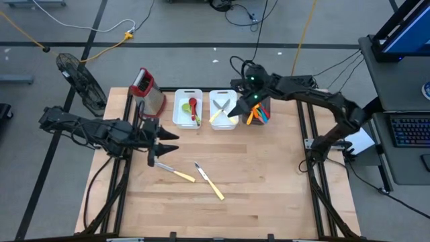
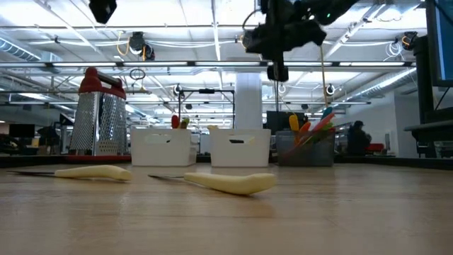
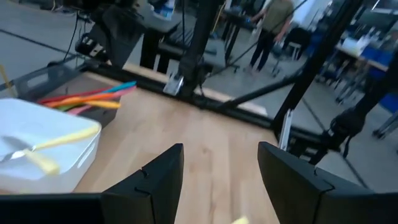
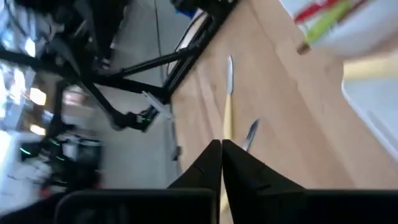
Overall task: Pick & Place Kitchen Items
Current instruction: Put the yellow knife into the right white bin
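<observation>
Two yellow-handled knives (image 1: 176, 174) (image 1: 211, 182) lie flat on the wooden table near its middle; they also show in the low view (image 2: 92, 172) (image 2: 230, 183). My left gripper (image 1: 170, 142) hovers open and empty just left of them, fingers pointing toward the table's right. My right gripper (image 1: 236, 107) is shut and empty, raised above the right white bin (image 1: 223, 121); it also shows in the low view (image 2: 277, 72). That bin holds yellow-handled pieces (image 3: 56, 140). The left white bin (image 1: 180, 114) holds a red and a green utensil (image 1: 193, 106). A dark bin (image 1: 261, 119) holds orange, blue and pink utensils.
A red-topped metal box grater (image 1: 146, 91) stands at the far left of the table, beside the bins. The three bins stand in a row along the far edge. Bare wood lies toward the near edge and right of the knives.
</observation>
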Controlling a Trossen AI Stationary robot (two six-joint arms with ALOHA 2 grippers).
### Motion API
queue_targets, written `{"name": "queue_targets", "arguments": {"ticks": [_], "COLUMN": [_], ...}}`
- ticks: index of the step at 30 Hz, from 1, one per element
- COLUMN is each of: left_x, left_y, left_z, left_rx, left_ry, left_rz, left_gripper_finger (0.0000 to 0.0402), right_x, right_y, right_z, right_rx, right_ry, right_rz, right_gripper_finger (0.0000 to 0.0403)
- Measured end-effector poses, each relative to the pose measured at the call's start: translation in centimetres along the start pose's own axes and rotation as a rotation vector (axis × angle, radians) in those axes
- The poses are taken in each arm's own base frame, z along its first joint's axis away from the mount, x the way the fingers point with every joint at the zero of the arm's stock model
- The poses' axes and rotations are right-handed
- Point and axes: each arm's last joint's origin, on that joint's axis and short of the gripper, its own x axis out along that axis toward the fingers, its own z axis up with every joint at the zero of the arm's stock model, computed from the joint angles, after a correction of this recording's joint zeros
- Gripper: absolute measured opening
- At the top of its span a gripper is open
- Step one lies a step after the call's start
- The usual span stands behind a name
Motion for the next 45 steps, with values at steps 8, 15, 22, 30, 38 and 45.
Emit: {"name": "queue_targets", "arguments": {"ticks": [8, 15, 22, 30, 38, 45], "left_x": [2.3, 6.7, 9.2, 9.2, 7.5, 7.2], "left_y": [-0.7, -0.7, -0.6, -1.7, -3.0, -2.6], "left_z": [0.1, -3.1, -6.3, -9.8, -12.2, -14.1], "left_rx": [-0.132, -0.3, -0.744, -1.248, -1.52, -1.627], "left_ry": [-0.062, 0.088, 0.286, 0.492, 0.478, 0.444], "left_rz": [-0.023, 0.063, 0.131, 0.343, 0.63, 0.87], "left_gripper_finger": [0.0212, 0.0212, 0.0211, 0.0211, 0.0211, 0.0211], "right_x": [-2.0, -3.5, -4.5, -4.5, -4.5, -4.5], "right_y": [4.2, 4.5, 3.0, 1.5, 1.4, 1.4], "right_z": [-3.4, -7.8, -11.7, -13.7, -13.8, -13.9], "right_rx": [-0.318, -0.411, -0.397, -0.407, -0.479, -0.496], "right_ry": [-0.098, -0.247, -0.372, -0.405, -0.391, -0.372], "right_rz": [-0.006, 0.108, 0.247, 0.286, 0.292, 0.305], "right_gripper_finger": [0.0002, 0.0001, 0.0001, 0.0001, 0.0001, 0.0001]}}
